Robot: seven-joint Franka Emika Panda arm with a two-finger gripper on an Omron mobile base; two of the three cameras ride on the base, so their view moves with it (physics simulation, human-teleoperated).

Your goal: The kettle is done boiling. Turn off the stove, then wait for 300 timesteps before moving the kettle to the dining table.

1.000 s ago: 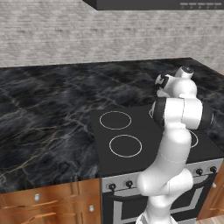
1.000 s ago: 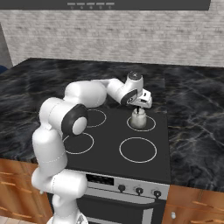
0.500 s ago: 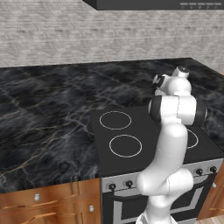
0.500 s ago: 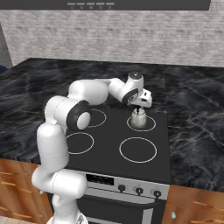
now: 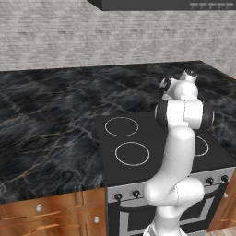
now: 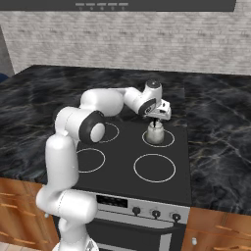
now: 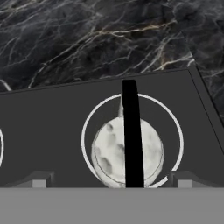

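The small silvery-white kettle [image 6: 156, 133] stands upright inside the back right burner ring of the black glass stove [image 6: 162, 188]. My gripper [image 6: 158, 117] hangs straight above it, open and pointing down. In the hand view the kettle [image 7: 111, 153] lies right below, its black arched handle [image 7: 131, 131] running up the middle between my gripper's [image 7: 111, 180] widely spread fingertips [image 7: 40, 179], which touch nothing. In the left base view my own arm hides the kettle. The dining table is out of view.
Black marble counter [image 5: 46, 133] surrounds the stove [image 5: 138, 173] on the left, back and right. Small black knobs [image 6: 156, 213] sit on the steel front panel. A brick wall [image 6: 122, 44] and a range hood [image 6: 147, 5] close off the back.
My hand has edged slightly to the right above the kettle and the elbow has shifted with it. The kettle has stayed on its burner.
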